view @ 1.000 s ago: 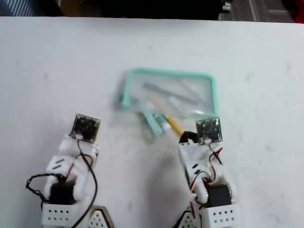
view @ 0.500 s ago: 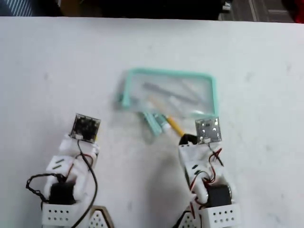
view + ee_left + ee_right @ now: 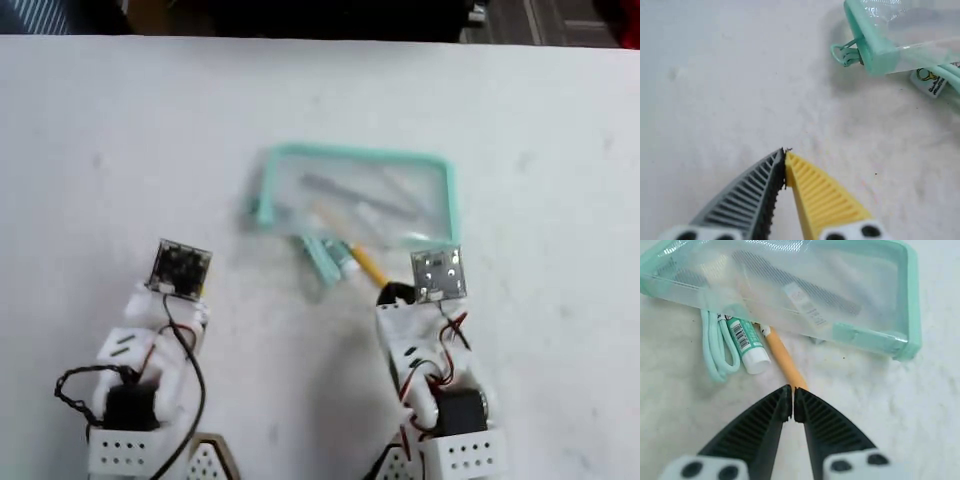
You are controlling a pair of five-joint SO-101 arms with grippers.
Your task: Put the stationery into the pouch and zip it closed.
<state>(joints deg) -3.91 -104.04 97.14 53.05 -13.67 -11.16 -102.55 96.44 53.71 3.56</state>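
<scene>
Jaws together on both arms, nothing clamped between them. Left gripper [image 3: 785, 152] tips meet over bare table [image 3: 560, 150], well apart from the pouch [image 3: 355, 153]. Right gripper [image 3: 792, 392] tips meet right at the near end of the pencil [image 3: 782, 357]; that end is covered by the tips, so can't tell if they touch it. Pouch lies flat mid-table, beyond both arms. Pencil pokes out at an angle from the pouch's near edge, far end lost behind the clear wall; can't tell if it's inside or underneath. Tube [image 3: 746, 342] with a barcode label and a looped cord [image 3: 715, 352] lie just beside the pencil, their far ends also hidden by that edge. Inside the pouch: a dark pen [image 3: 790, 282] and something pale, blurred by the mesh. Zip pull [image 3: 844, 52] hangs off the pouch corner nearest the left arm; slider hard to make out. From above, the wrist camera mostly covers the left gripper's fingers; the right gripper's show beside its camera.
</scene>
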